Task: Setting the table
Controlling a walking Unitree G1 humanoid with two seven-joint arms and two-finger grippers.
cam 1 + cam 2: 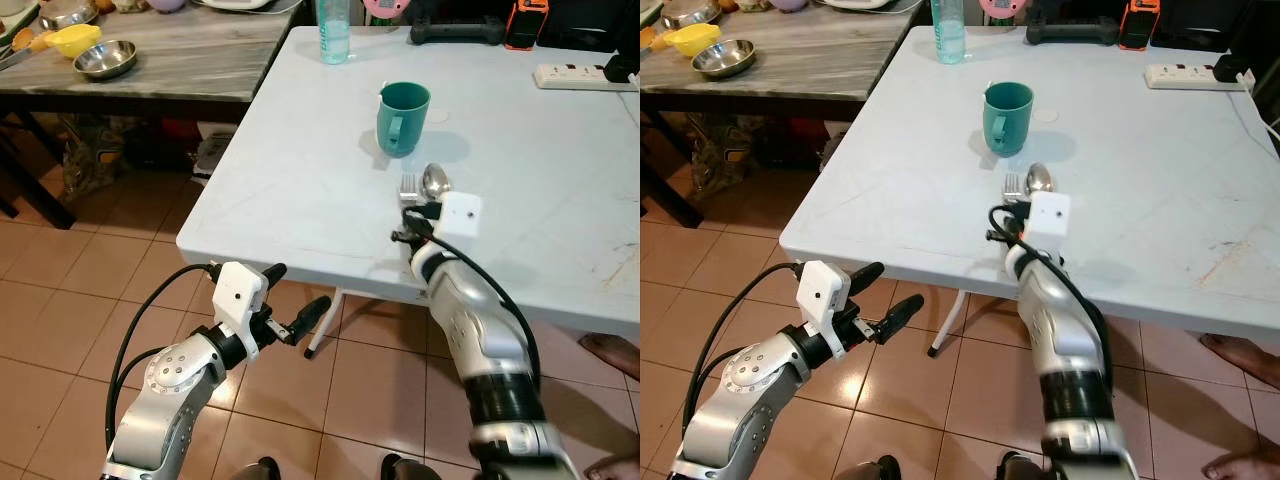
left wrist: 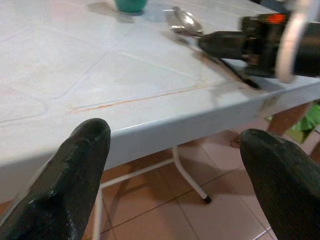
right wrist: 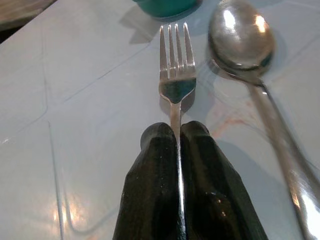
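Observation:
A metal fork (image 3: 175,75) lies low over the white table (image 1: 300,190), its handle pinched between the fingers of my right gripper (image 3: 178,137), which is shut on it. Right beside the fork lies a metal spoon (image 3: 242,42). Just beyond both stands a teal mug (image 1: 402,117). My left gripper (image 1: 290,300) hangs open in front of the table's near edge, just above tabletop height, with nothing between its fingers (image 2: 80,165).
A clear bottle (image 1: 333,30), a power strip (image 1: 580,76) and dark devices stand at the table's far side. A wooden table (image 1: 180,60) at the left holds a steel bowl (image 1: 105,59) and yellow bowl. Tiled floor lies below; a person's feet (image 1: 610,352) show at right.

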